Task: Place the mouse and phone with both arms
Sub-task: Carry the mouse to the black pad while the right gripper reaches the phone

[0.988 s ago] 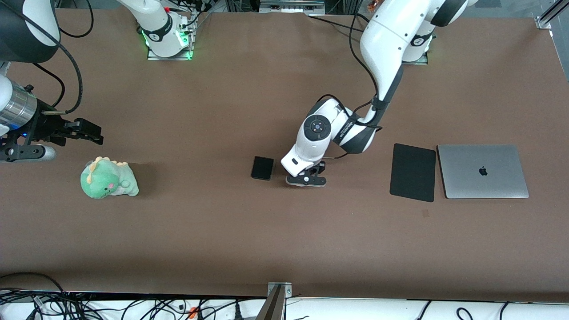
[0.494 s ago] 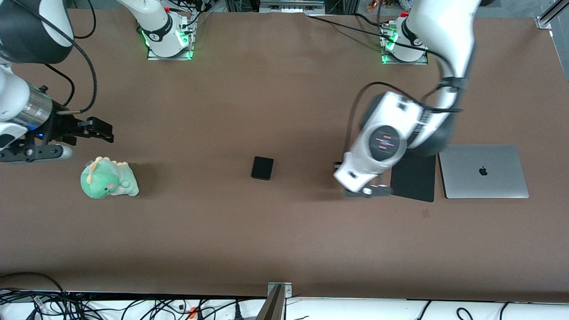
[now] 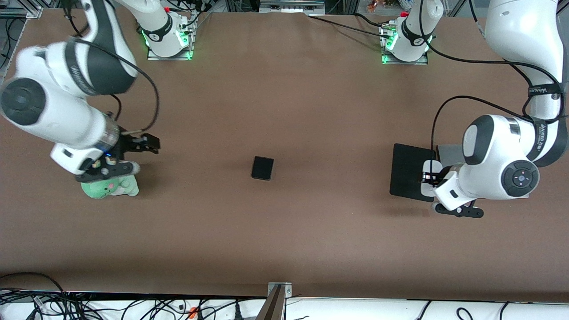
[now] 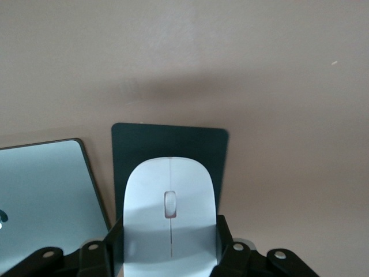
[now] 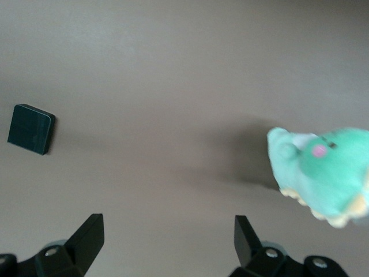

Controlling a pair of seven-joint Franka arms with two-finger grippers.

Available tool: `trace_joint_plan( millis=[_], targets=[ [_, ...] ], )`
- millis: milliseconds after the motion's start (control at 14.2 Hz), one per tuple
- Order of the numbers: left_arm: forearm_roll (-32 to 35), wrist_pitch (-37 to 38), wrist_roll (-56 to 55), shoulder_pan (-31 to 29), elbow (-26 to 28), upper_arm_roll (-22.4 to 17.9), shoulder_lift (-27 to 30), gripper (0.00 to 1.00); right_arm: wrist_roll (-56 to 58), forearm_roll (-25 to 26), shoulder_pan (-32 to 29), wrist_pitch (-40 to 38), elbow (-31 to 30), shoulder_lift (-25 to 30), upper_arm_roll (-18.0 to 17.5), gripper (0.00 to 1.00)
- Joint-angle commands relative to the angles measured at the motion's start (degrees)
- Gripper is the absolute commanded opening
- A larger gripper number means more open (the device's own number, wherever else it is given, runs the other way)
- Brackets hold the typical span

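Over the black mat [image 3: 411, 171] near the left arm's table edge, the left gripper [image 4: 170, 257] is squeezing the mouse [image 4: 170, 222]. It should be going down slowly and flat before letting go. Over the green toy [image 3: 109, 187], the right gripper [image 5: 167, 242] is moving with fingers spread, holding nothing.

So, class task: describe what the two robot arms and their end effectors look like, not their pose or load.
Both arms, left and right, are glossy white jointed shells with black joint bands, round black caps and looping black cables. The bases glow green. Each end effector, left and right, is black with two fingers.
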State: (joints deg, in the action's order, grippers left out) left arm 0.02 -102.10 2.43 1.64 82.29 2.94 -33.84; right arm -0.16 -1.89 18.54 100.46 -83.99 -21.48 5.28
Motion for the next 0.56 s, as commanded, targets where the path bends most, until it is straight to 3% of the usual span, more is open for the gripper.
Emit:
trace_joint_plan(
  millis=[0,212,494],
  targets=[
    [1.1,-9.7,2.3,-0.5,13.5,1.0,5.8,0.27,-2.8,-0.4,3.2,5.3,0.7,-4.1,0.3,1.00],
    [1.1,-24.6,4.8,-0.7,26.7,0.9,9.5,0.27,-19.4,-0.6,8.0,11.1,0.6,-8.7,0.3,1.00],
    [1.1,-36.0,8.4,-2.8,33.9,1.0,9.1,0.28,-31.6,-0.5,13.4,18.4,0.6,-14.0,0.3,1.00]
  ],
)
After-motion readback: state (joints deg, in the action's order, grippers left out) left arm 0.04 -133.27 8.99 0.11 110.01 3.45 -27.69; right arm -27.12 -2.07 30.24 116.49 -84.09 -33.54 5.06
